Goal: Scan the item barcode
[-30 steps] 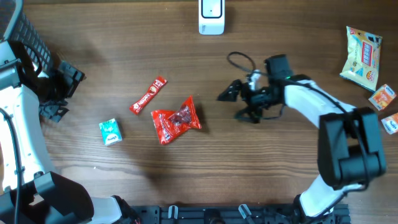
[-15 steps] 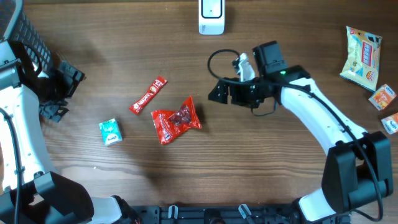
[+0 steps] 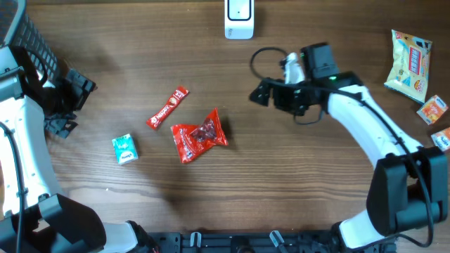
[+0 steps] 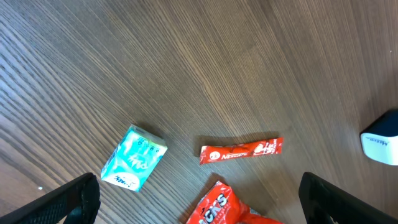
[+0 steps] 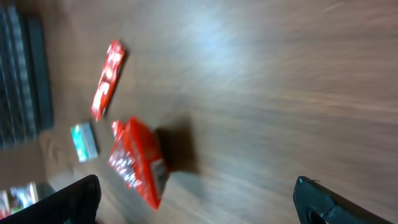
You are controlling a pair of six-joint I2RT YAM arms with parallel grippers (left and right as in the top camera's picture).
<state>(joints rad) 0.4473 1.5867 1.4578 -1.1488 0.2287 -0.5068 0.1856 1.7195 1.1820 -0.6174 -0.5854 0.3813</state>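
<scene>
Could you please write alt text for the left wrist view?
Three items lie apart on a wooden table: a teal box, a slim red sachet beside it, and a red candy bag cut off by the bottom edge. A white device shows at the right edge.

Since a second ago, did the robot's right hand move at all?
Yes. The right gripper swung toward the red snack bag, then pulled back, ending nearer the white scanner than a second ago.

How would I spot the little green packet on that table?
On the wooden table, look at the left half, where three snacks cluster. The teal packet lies leftmost, beside a crumpled red bag and a slim red stick; it alone is boxy and blue-green.
</scene>
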